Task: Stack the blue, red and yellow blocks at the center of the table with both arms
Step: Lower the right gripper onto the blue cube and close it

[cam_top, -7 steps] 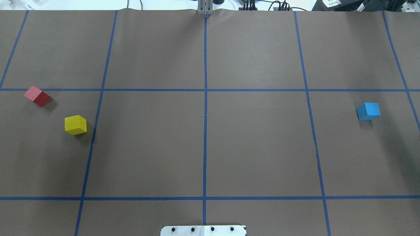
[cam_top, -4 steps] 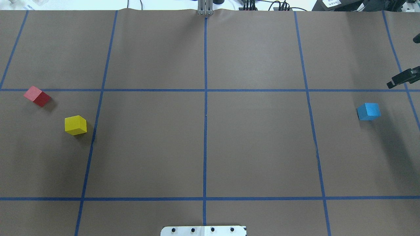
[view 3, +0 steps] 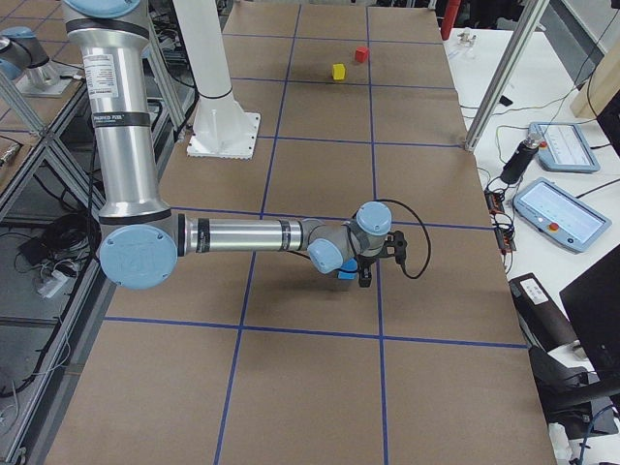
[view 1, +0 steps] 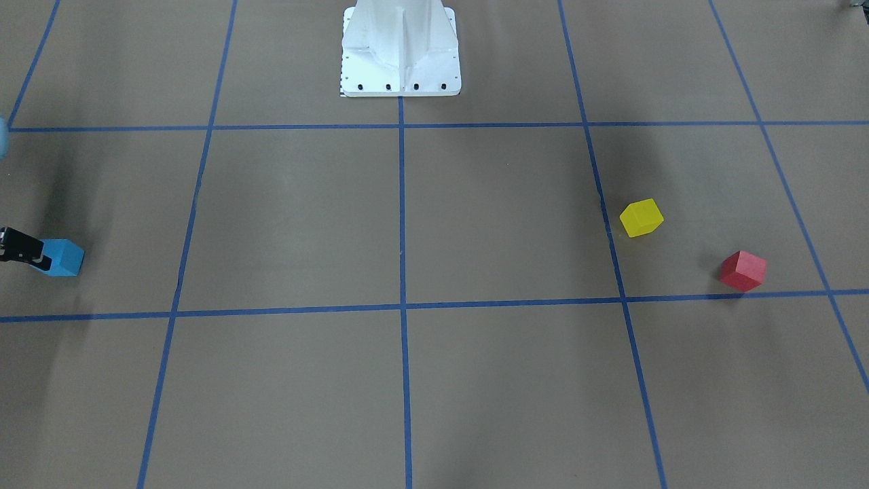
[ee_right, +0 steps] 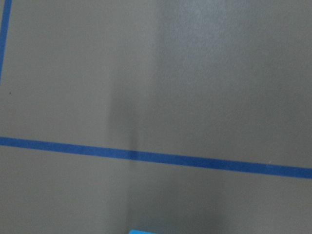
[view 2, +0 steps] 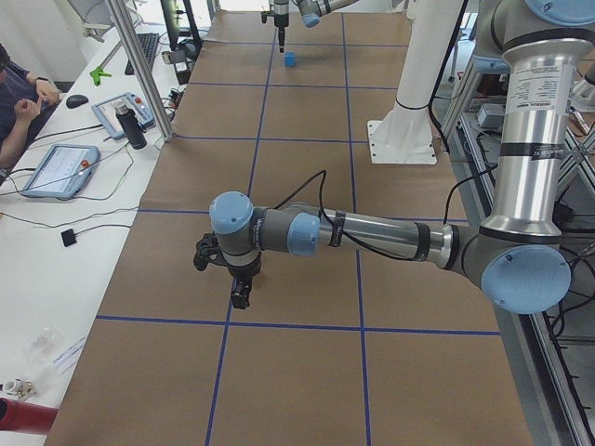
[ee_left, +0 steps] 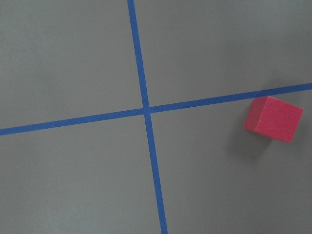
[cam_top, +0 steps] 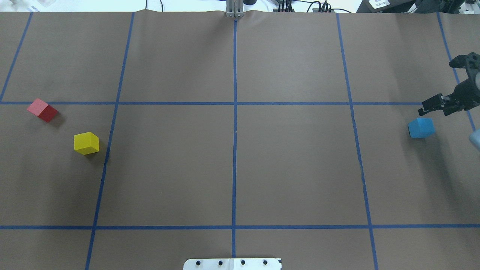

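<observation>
Step in hand: first pick, approach stage. No stacking is done; all three blocks lie apart from one another and away from the centre of the table (cam_top: 240, 168).

Right gripper (cam_top: 441, 85): jaws spread apart, holding nothing. It stands at the right edge, just on the far side of the blue block (cam_top: 421, 127). Its height is only a little above the block's top. The right wrist view shows only a sliver of blue at its lower edge, so in my judgement the block is not yet centred under the tool.

Left gripper (view 2: 223, 277): seen only from the table's left end; whether its jaws are apart or together, I cannot tell. Its wrist view carries the red block (ee_left: 273, 118) off to one side, beside a crossing of the tape grid (cam_top: 234, 150).

Next move, as judged: bring the right gripper nearer over the blue block, square the jaws to two opposite faces, then descend and close.

Condition of the blocks: the blue block is a clean-edged cube, flat on the paper at the right. The red block lies at the far left, turned diagonal to the grid. The yellow block (cam_top: 86, 143) sits nearer and slightly right of it, also turned.
</observation>
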You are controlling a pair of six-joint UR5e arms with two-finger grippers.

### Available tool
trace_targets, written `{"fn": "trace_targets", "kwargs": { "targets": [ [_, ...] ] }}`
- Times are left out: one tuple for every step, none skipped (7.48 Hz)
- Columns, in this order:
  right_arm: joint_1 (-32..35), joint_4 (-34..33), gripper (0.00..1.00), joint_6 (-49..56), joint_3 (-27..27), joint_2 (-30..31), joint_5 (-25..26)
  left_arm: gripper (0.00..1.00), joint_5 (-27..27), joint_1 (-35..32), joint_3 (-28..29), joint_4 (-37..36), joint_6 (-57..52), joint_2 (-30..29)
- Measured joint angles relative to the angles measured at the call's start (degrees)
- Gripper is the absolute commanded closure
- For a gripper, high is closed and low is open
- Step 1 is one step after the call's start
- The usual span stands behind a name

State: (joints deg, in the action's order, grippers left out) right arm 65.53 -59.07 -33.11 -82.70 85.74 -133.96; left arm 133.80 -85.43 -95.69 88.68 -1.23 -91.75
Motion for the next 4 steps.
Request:
{"fn": "trace_targets", "kwargs": {
  "targets": [
    [-1.36,-0.08,0.01,-0.31,-0.26,0.70,0.92,0.00,0.08,0.00,-0.09,0.00,0.00,-0.05],
    [-2.19,-0.26,0.01,-0.41,-0.34,1.32,1.36,0.00,0.12,0.00,-0.10,0.00,0.00,-0.13],
    [-2.72,-0.33,0.01,-0.44,-0.39,1.89,1.52,0.00,0.13,0.00,-0.11,0.00,0.02,-0.15],
    [-3.08,-0.39,0.01,-0.45,-0.43,2.21,1.57,0.00,0.14,0.00,-0.11,0.00,0.04,-0.17]
  ]
}}
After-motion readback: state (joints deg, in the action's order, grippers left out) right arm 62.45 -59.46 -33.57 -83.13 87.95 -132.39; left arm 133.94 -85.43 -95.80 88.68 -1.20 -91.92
